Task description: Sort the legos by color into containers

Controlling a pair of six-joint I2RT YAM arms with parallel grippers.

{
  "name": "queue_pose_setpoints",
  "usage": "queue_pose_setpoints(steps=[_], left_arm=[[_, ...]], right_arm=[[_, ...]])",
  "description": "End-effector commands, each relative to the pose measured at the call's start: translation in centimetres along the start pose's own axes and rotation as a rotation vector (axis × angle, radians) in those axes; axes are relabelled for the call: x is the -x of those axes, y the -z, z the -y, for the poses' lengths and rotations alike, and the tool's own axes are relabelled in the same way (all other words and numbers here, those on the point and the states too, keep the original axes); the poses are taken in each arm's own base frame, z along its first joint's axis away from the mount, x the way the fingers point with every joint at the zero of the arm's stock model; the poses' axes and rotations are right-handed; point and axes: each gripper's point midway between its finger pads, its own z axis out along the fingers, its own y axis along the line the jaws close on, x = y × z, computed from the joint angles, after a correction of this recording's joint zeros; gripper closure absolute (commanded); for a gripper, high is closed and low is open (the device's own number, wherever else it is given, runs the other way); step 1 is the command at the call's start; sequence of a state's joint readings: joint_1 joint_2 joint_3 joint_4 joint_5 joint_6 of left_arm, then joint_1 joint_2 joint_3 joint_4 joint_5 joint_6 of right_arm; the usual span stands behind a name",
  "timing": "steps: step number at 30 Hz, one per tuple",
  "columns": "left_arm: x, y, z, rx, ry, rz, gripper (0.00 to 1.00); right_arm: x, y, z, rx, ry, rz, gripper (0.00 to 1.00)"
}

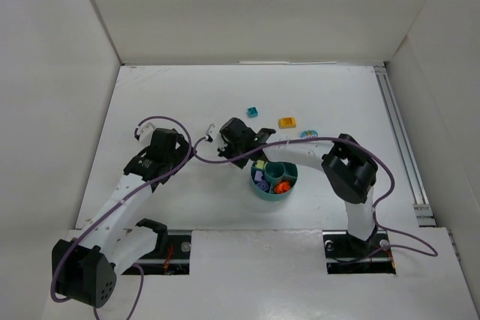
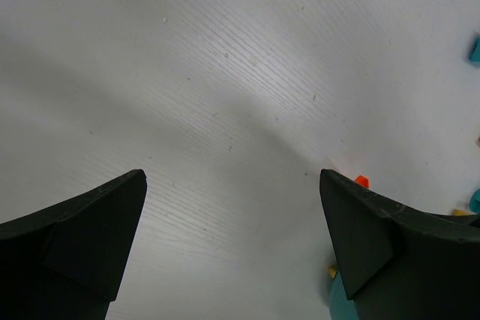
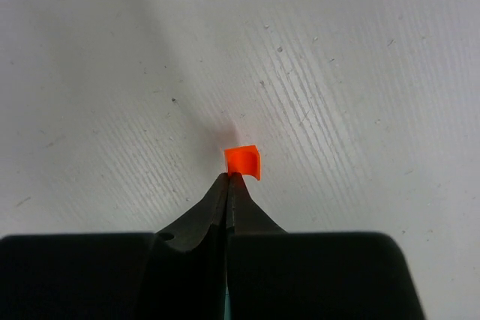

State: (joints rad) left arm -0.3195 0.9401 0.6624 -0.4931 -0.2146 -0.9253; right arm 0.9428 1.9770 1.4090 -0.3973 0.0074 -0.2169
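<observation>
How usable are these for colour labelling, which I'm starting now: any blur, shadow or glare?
Top external: even light, no glare, but legos are specks around the dish. Left wrist: left claw soft and dark, broad shadow bands on the table. Right wrist: orange brick crisp, vivid, tinting the table faintly; right claw black, featureless.

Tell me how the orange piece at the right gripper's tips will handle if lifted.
Probably stiff and very light: the orange piece looks like small hard plastic. It may slip or pivot, since the shut right gripper meets only its near edge. Flat-sided, so unlikely to roll.
</observation>
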Motion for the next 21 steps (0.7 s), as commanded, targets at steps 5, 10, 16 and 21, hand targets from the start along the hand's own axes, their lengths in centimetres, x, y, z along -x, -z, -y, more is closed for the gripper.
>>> queue_pose_setpoints(steps=[5,10,16,21], left_arm=[[0.8,0.8,0.5,-0.015,-0.004,0.023,0.0],[1.2,0.9,1.3,-0.048,-0.016,0.033,0.0],[1.0,0.8,2.8,-0.133,-0.05,0.029,0.0],[1.3,0.6,3.2,-0.139,-0.058,0.034,0.0]], right_arm=[[3.8,4.5,0.5,0.001,0.033,0.154,1.0],[4.3,11.2,0.5,-0.018,0.054,0.274,1.0],[-0.7,16.7,0.1,-0.047,0.028,0.264,1.0],[-5.0,20.1,-0.9,-0.041,-0.017,0.241,1.0]])
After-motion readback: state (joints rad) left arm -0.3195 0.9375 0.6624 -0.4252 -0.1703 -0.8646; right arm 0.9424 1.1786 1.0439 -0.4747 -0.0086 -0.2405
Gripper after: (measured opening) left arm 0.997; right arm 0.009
